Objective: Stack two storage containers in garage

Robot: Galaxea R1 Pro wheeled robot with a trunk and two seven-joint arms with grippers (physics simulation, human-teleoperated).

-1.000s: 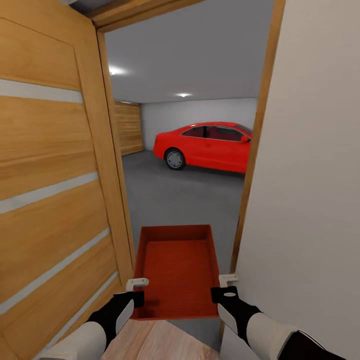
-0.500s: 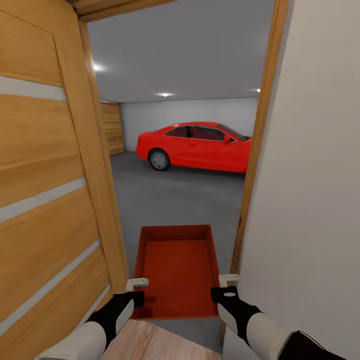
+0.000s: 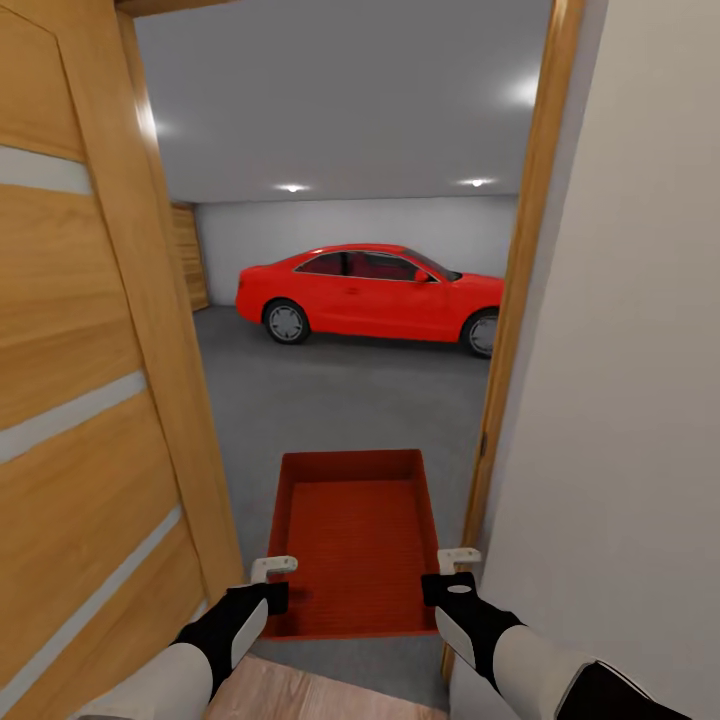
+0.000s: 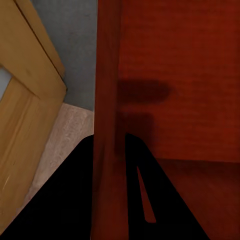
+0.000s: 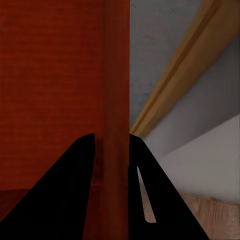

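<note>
The robot stands in a doorway, carrying one orange-red bin (image 3: 352,540) in front of it, level and clear of the ground. The left tool (image 3: 272,568) is clamped on the bin's left wall near the near corner, and the left wrist view shows that wall (image 4: 107,125) running between its two dark fingers (image 4: 75,200). The right tool (image 3: 456,560) grips the right wall the same way, with the wall (image 5: 116,100) pinched between its fingers (image 5: 65,195). The open wooden door (image 3: 80,400) with pale stripes stands just beside the bin on the left; the door frame (image 3: 510,330) and a pale wall (image 3: 620,350) are on the right. Beyond, the garage's dark grey floor (image 3: 340,400) stretches to a red car (image 3: 370,292) by the far wall. Light wood planks (image 3: 300,695) show under the bin's near edge.
</note>
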